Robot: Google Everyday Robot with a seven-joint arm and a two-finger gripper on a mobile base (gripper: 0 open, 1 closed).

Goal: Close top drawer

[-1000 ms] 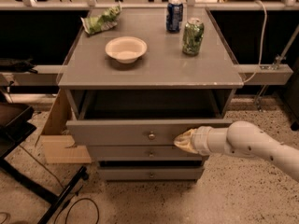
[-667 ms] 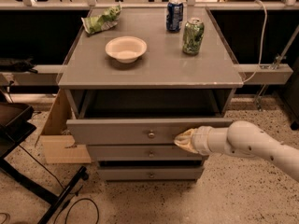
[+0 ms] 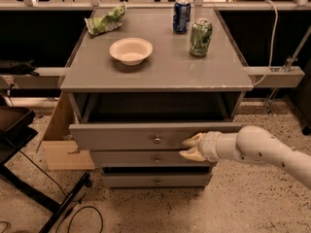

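Note:
The top drawer [image 3: 121, 136] is a wide grey drawer, pulled partly out of the grey cabinet, with a small round metal knob [image 3: 157, 140] at the centre of its flat front. My gripper [image 3: 189, 147] comes in from the right on a white arm. Its cream fingertips [image 3: 193, 141] are spread apart and rest against the drawer front just right of the knob, holding nothing. The two shorter drawers [image 3: 155, 159] sit below it.
On the cabinet top [image 3: 194, 72] stand a white bowl [image 3: 130, 50], a green can [image 3: 200, 37], a blue can [image 3: 181, 15] and a green chip bag [image 3: 105, 23]. A cardboard piece [image 3: 60, 144] leans at the left. A black stand leg [image 3: 63, 203] and cables lie on the floor.

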